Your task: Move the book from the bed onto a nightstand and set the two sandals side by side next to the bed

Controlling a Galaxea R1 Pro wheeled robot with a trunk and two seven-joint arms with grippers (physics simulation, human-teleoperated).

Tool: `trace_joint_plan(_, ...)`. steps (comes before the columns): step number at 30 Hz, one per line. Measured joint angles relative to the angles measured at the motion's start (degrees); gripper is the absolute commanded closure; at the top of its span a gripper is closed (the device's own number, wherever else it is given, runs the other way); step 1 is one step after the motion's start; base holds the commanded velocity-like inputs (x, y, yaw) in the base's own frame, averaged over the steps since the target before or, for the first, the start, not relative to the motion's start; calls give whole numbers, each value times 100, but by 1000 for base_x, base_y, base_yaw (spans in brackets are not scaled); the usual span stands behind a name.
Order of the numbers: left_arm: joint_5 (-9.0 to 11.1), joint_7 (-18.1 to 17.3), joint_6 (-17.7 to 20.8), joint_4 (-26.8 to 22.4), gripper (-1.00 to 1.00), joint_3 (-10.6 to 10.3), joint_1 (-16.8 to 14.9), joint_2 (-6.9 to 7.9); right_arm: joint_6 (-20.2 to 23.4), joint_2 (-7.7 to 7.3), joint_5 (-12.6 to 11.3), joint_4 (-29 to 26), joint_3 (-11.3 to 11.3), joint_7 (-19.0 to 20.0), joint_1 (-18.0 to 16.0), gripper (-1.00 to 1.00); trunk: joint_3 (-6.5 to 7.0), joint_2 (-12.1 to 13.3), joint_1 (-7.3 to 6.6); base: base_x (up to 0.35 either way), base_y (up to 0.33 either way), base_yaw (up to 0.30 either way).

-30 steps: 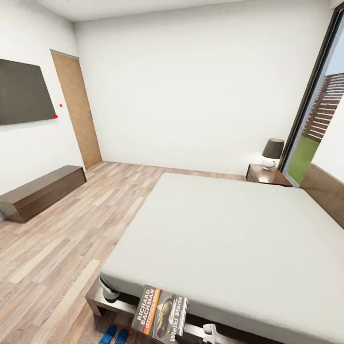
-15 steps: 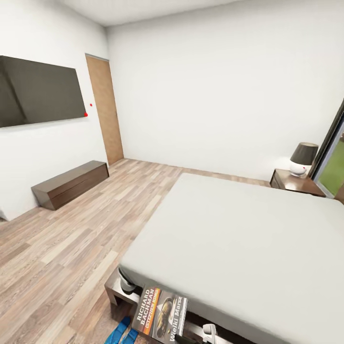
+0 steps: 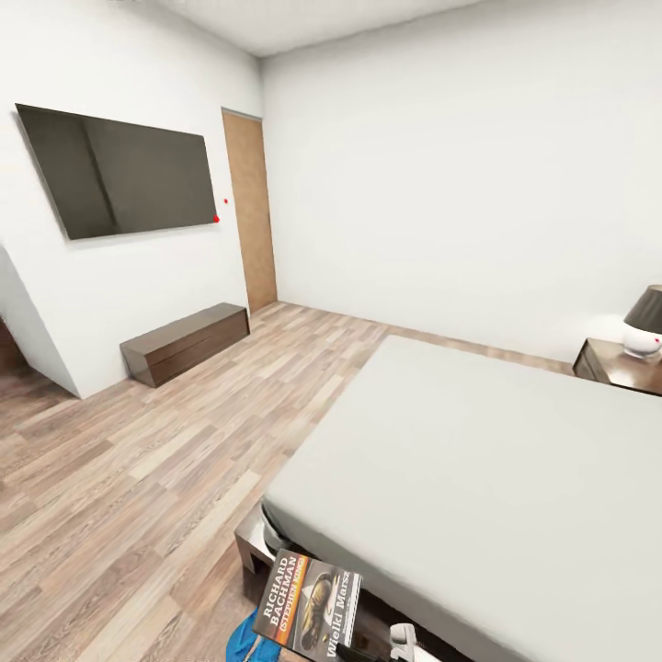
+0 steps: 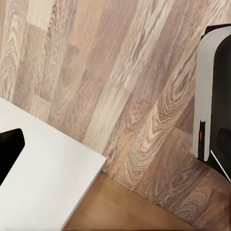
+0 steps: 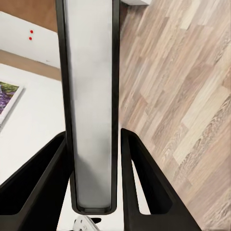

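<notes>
The book (image 3: 308, 602), a dark paperback with an orange band and a car picture, is held up at the bottom of the head view, over the bed's near corner. In the right wrist view its pale page edge (image 5: 91, 106) stands between the two black fingers of my right gripper (image 5: 91, 139), which is shut on it. A bit of blue sandal (image 3: 244, 641) shows on the floor under the book. The bed (image 3: 478, 478) has a pale grey mattress. A nightstand (image 3: 621, 368) stands at its far right. Both dark fingers (image 4: 9, 151) of my left gripper show, wide apart.
A lamp (image 3: 645, 322) sits on the nightstand. A long dark dresser (image 3: 184, 342) stands against the left wall under a wall TV (image 3: 124, 170), with a wooden door (image 3: 250, 211) beyond. Plank floor (image 3: 138, 478) lies between dresser and bed.
The camera has turned left: bed, nightstand, dresser, TV and door have all slid right in the picture and the window has left it. The book stays held in the same spot.
</notes>
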Motion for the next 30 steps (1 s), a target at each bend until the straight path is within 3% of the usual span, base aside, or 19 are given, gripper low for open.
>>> trace_joint_plan(30, 0, -2, -9, 0, -100, -3, 0, 9, -5, 0, -1, 1, 0, 7, 0, 100, 54, 0, 0, 0, 0, 290)
